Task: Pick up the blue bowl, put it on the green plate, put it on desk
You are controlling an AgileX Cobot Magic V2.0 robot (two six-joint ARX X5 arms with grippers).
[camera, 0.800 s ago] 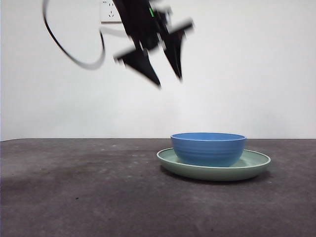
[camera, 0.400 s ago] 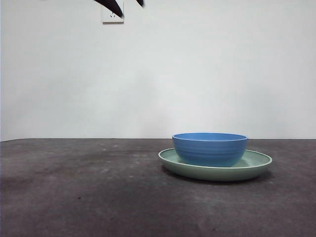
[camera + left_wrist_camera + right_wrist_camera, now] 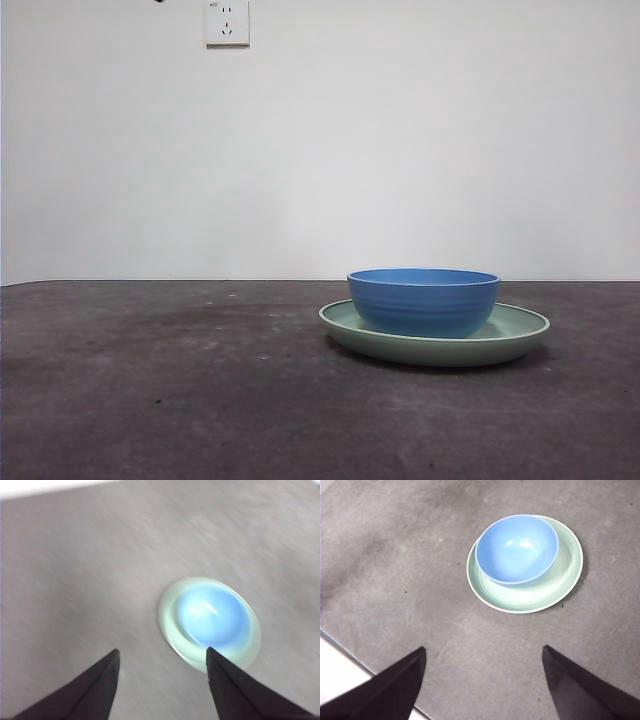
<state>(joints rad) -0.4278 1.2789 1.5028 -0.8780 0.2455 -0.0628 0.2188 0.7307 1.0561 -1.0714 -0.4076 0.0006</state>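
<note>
front: blue bowl (image 3: 424, 301) upright on green plate (image 3: 520, 335), on desk (image 3: 160, 400). left wrist: left gripper (image 3: 162, 664) high above, jaws apart, empty. right wrist: right gripper (image 3: 484, 667) raised, wide open, empty.

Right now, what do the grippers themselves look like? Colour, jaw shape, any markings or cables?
Left gripper and right gripper look alike: two matte black jaws each, wedge-shaped, tapering to points. No markings, cables or pads visible in either wrist view.
</note>
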